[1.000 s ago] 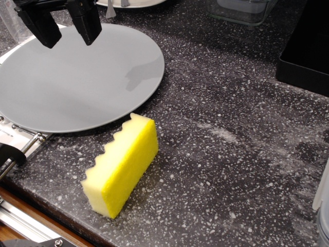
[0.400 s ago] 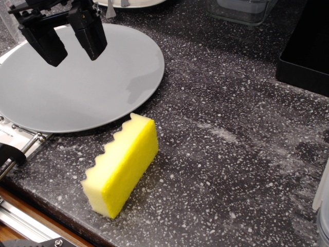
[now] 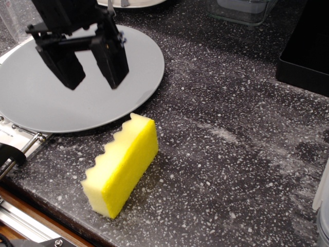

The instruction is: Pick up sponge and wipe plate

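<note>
My gripper [image 3: 92, 82] hangs spread above the plate [image 3: 139, 87]; the sponge [image 3: 123, 164] lies nearer the camera, long axis diagonal.

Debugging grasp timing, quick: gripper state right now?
Gripper: open, holding nothing, jaws spread above the plate; sponge untouched on the counter.

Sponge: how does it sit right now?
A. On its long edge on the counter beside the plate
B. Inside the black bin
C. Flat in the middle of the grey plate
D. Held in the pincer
A: the sponge stands on edge on the speckled counter, just off the plate, while the open pincer hangs empty over the plate.
</note>
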`<state>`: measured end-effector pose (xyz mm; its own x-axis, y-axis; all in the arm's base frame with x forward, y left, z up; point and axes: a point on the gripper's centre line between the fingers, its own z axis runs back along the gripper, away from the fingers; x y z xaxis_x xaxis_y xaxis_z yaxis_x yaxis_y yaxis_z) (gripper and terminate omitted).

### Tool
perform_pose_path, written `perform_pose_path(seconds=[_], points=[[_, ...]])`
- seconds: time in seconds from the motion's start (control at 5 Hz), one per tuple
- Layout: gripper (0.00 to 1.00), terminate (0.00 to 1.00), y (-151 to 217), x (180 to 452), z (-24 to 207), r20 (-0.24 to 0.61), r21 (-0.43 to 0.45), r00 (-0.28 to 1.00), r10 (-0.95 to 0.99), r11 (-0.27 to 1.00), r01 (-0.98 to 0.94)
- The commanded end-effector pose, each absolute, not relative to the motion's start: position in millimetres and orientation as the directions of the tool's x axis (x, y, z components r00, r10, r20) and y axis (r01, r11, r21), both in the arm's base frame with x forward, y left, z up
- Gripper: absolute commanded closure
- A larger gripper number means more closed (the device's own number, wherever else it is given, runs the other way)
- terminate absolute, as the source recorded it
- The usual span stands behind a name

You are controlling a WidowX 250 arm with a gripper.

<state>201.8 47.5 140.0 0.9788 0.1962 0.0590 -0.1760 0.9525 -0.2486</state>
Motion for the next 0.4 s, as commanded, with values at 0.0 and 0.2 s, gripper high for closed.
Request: perform_pose_path(seconds=[0.0,0.2], points=[[0.0,0.0,30.4,207.1,105.2,0.103,-0.181,0.975,0.199,0.967,-0.178],[0.0,0.0,24.3,204.3,89.9,0.135,-0.202,0.968,0.213,0.962,-0.184]])
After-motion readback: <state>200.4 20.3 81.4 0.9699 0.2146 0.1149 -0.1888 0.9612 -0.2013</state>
